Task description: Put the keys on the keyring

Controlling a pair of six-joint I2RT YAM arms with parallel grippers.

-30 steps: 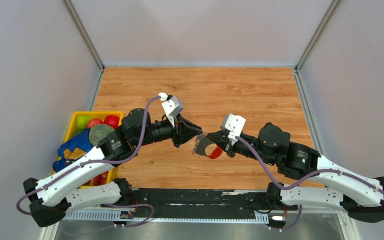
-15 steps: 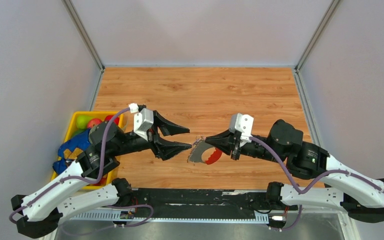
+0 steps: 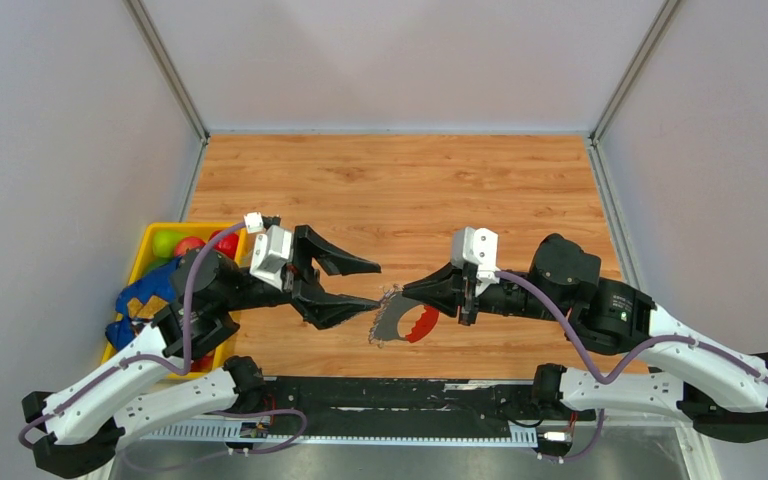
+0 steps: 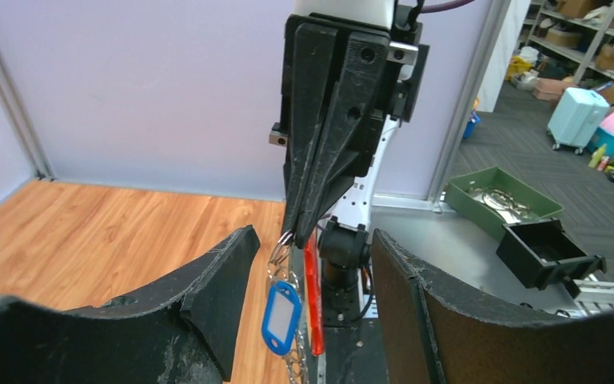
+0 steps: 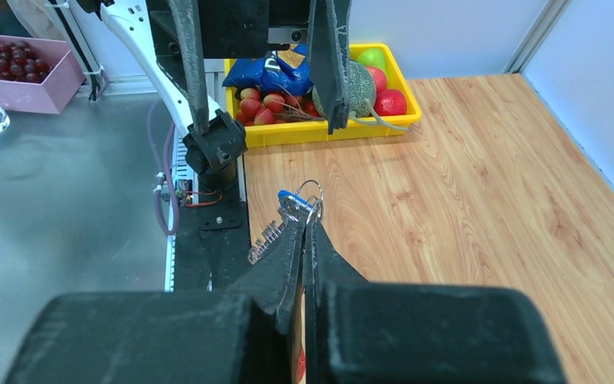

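My right gripper is shut on the keyring, held above the table near the front edge. The keyring's red loop and grey jagged piece hang under its tips. In the left wrist view the red loop hangs edge-on. Beside it dangle the keys, a blue tag with small silvery rings and keys, from the right gripper's tip. The right wrist view shows the keys just past the closed fingertips. My left gripper stands open just left of them, touching nothing.
A yellow bin holding fruit and a blue bag sits at the table's left side, behind the left arm. A black rail runs along the near edge between the arm bases. Grey walls close the table on three sides.
The left gripper opened and drew back to the left, away from the right gripper's tip. The right gripper shifted slightly left and higher with the keyring and keys.
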